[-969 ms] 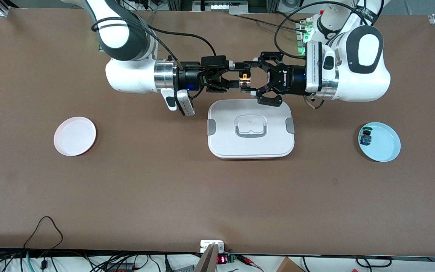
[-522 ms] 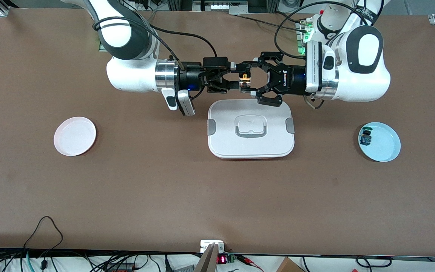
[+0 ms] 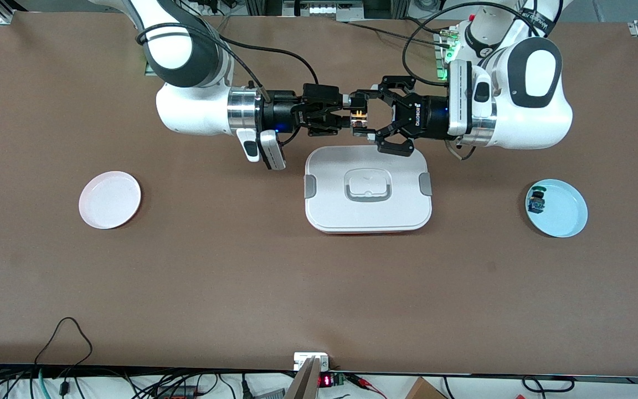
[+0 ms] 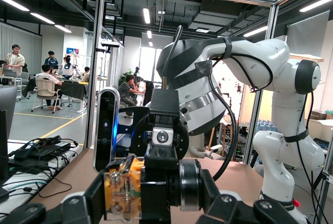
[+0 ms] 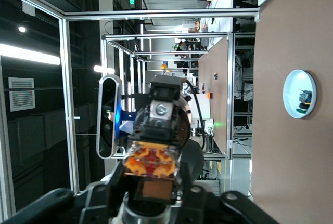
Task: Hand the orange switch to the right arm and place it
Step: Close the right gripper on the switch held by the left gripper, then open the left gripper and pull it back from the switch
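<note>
The orange switch (image 3: 358, 115) hangs in the air between the two grippers, over the table at the edge of the white lidded box (image 3: 368, 191). My left gripper (image 3: 363, 115) is shut on it. My right gripper (image 3: 349, 115) is closing on it from the facing direction. In the left wrist view the switch (image 4: 122, 190) sits between my left gripper's (image 4: 154, 199) fingers, with the right gripper's fingers across its black body. In the right wrist view the switch (image 5: 151, 162) sits between my right gripper's (image 5: 151, 187) fingers.
A pink plate (image 3: 109, 199) lies toward the right arm's end of the table. A light blue plate (image 3: 565, 213) toward the left arm's end holds a green-capped, blue-bodied part (image 3: 536, 202). Cables run along the table edge nearest the front camera.
The right gripper has edged closer to the left gripper and its fingers are closing in around the switch. The left gripper has stayed still, holding the switch.
</note>
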